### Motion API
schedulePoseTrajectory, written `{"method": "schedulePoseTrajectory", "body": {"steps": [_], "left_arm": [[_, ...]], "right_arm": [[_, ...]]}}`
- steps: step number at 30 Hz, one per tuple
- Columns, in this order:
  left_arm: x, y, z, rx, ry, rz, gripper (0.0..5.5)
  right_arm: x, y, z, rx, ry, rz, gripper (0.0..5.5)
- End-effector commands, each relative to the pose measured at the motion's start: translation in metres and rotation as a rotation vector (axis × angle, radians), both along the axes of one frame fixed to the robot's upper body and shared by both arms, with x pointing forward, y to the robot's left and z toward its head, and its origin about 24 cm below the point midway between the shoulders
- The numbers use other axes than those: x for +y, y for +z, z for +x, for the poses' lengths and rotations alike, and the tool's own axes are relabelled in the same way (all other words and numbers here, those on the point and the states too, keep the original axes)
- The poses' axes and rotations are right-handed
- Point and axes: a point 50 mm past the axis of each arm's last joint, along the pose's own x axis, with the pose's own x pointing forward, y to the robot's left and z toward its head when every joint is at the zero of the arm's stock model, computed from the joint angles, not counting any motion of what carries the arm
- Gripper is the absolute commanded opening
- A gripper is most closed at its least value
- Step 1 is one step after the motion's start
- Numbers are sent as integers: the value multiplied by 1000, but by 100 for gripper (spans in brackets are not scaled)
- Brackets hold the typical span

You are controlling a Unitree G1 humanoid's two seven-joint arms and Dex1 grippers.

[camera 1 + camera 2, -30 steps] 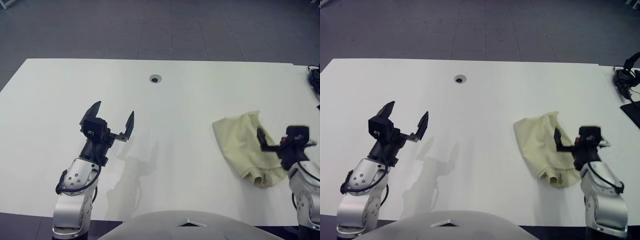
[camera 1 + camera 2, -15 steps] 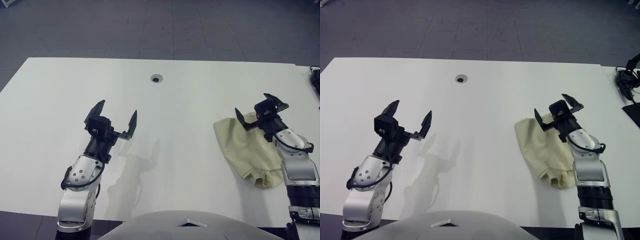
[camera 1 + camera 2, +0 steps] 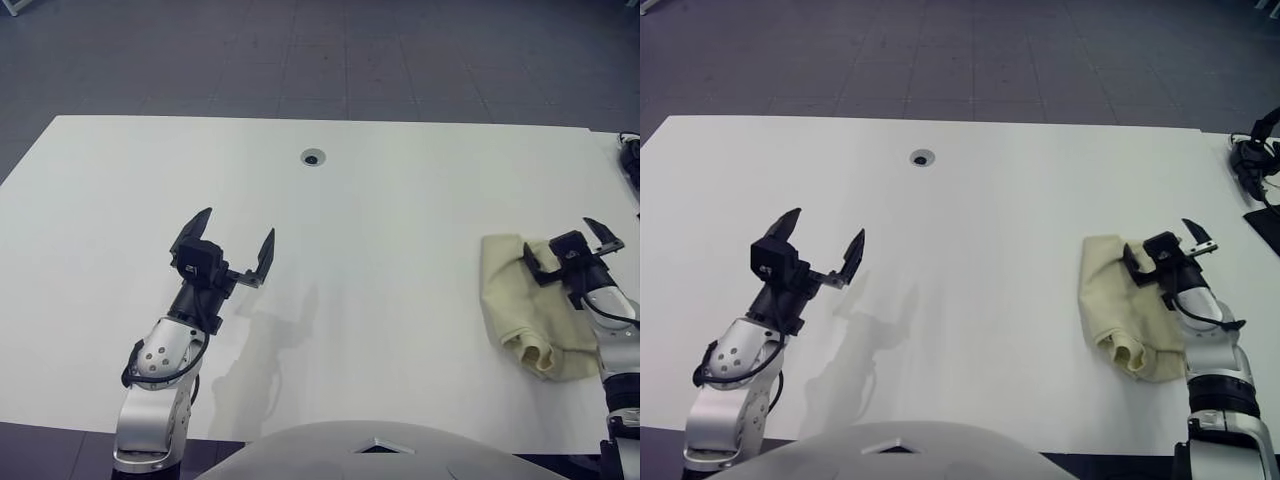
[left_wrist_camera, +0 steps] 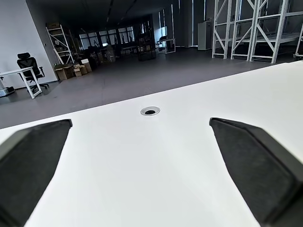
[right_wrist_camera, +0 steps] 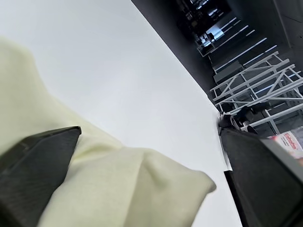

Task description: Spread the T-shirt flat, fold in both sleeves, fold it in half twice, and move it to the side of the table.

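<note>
A pale yellow T-shirt (image 3: 518,306) lies folded into a small bundle near the right edge of the white table (image 3: 400,200). My right gripper (image 3: 570,250) is open over the bundle's far right part, one finger on either side. The right wrist view has the cloth (image 5: 94,189) directly under its left finger only. My left gripper (image 3: 227,250) is held open above bare table at the front left, well away from the T-shirt, with nothing between its fingers (image 4: 255,161).
A round cable hole (image 3: 313,157) sits in the table towards the back middle. Black cables (image 3: 1250,160) lie at the far right edge. The floor beyond the table is dark grey.
The T-shirt has slid right toward the table's right edge, along with my right gripper, which first reached forward over it. My left arm has hardly moved.
</note>
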Motion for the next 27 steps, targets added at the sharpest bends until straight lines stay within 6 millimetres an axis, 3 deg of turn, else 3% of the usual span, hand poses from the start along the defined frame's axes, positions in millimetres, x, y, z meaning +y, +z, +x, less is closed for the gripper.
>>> {"method": "schedulePoseTrajectory", "body": {"steps": [1,6,8,10,12,15,18,21,22,24,27], "left_arm": [[-1,0,1,-2,-5,16,539],[-4,1,8,-27,-8,-22,539],[-9,1,14,-42,8,-76,539],[-17,-2,21,-52,4,-89,539],[-26,-5,27,-58,-9,-100,539],[-32,-10,40,-74,54,-174,539],[-31,-19,50,-96,149,-145,539],[-40,-25,57,-139,121,-88,539],[-40,-26,57,-169,120,-61,539],[-37,-28,57,-226,149,-17,539],[-29,-30,58,-261,209,-26,539]], "right_arm": [[19,8,7,-160,118,46,540],[60,100,33,-783,350,122,540],[78,121,37,-934,376,202,540],[103,129,36,-1026,425,310,540],[127,122,32,-1047,462,450,540],[167,89,34,-955,477,662,540],[194,57,33,-866,389,857,540],[204,30,20,-797,318,874,540],[205,30,17,-803,349,827,540],[201,26,20,-777,340,750,540],[192,13,30,-725,188,805,540]]}}
